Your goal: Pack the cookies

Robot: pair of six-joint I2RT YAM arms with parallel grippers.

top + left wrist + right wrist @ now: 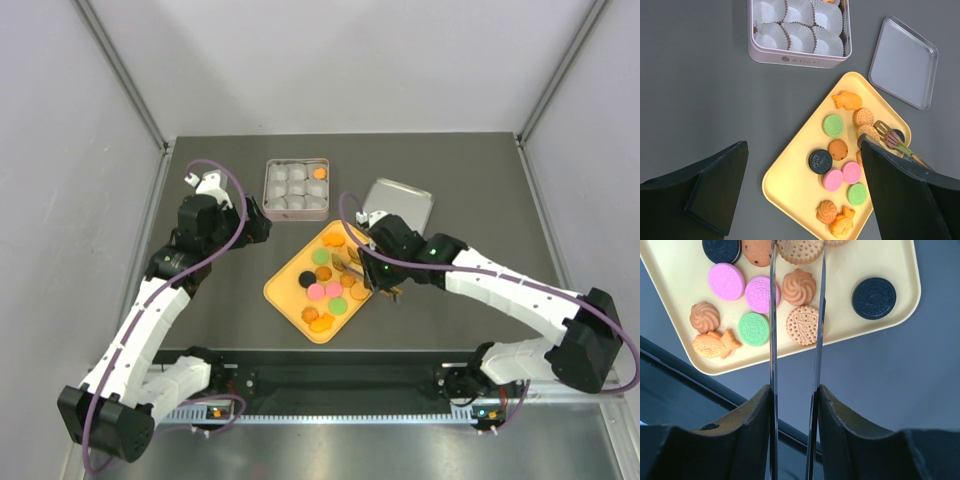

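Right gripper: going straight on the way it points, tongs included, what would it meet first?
Probably the pale dotted round cookie on the yellow tray: the tongs held in the right gripper run toward it, one blade either side. Whether the tips already touch it is unclear.

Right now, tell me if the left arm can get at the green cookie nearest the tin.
Probably yes. The left claw hangs open beside the tray, nothing lies on that green cookie, and the tongs in the right claw are at the tray's other side.
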